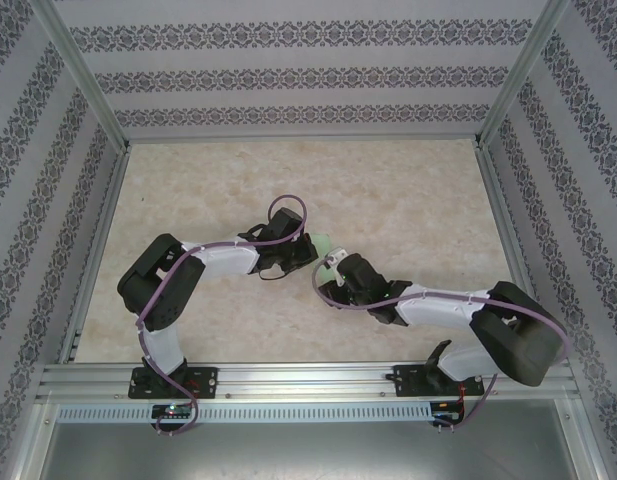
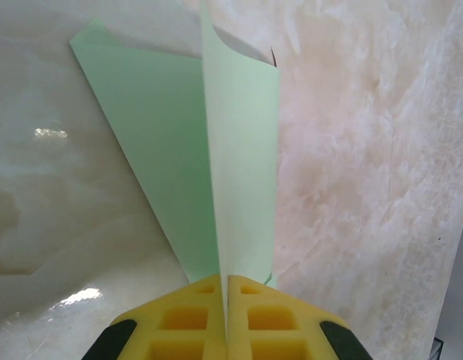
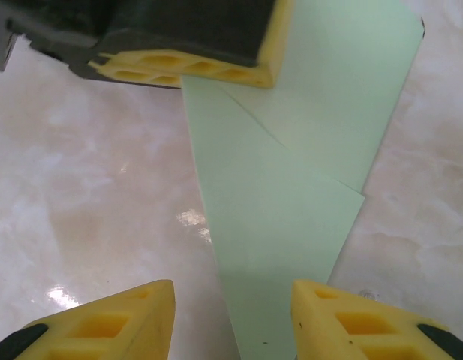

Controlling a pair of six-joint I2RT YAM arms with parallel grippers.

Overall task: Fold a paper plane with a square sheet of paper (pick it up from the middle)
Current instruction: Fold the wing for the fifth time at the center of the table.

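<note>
The paper plane (image 2: 216,150) lies at the middle of the table (image 1: 408,190). Its long axis runs from my left pincer (image 2: 225,289), clamped on its wider part, toward my right pincer (image 3: 233,289), whose fingers stand parted astride it. Both my elbows are bent, forearms angled inward.

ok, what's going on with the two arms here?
They are folding a paper plane at the middle of the table. The left gripper is shut on the paper plane, a pointed, creased piece of pale green paper. The right gripper is open, with a finger on each side of the paper, not clamping it.
</note>
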